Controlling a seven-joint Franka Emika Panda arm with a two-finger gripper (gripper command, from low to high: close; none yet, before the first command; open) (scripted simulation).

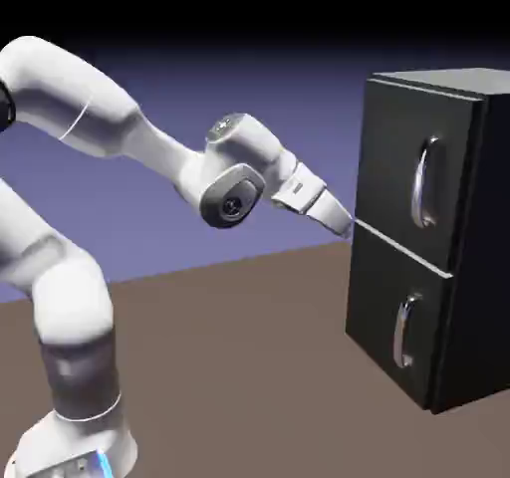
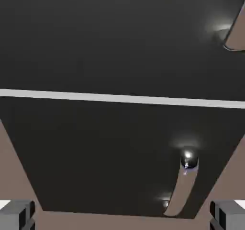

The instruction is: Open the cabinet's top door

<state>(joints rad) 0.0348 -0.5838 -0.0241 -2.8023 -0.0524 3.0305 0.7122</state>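
The matte-black cabinet (image 1: pixel 488 267) stands at the right of the exterior view. Its top door (image 1: pixel 398 157) is shut and carries a curved silver handle (image 1: pixel 426 182). My gripper (image 1: pixel 340 223) hangs just off the cabinet's front, at the height of the seam between the doors and left of both handles. In the hand view the top door (image 2: pixel 119 37) fills the upper half, and only the end of its handle (image 2: pixel 235 32) shows at the top right. My gripper (image 2: pixel 122 217) is open, with nothing between its widely spaced fingertips (image 2: pixel 16 215).
The lower door (image 1: pixel 383 302) with its own silver handle (image 1: pixel 403 332) sits under the pale seam (image 2: pixel 122 98); that handle (image 2: pixel 183 186) appears low in the hand view. The brown table (image 1: pixel 249 366) runs up to the cabinet's base.
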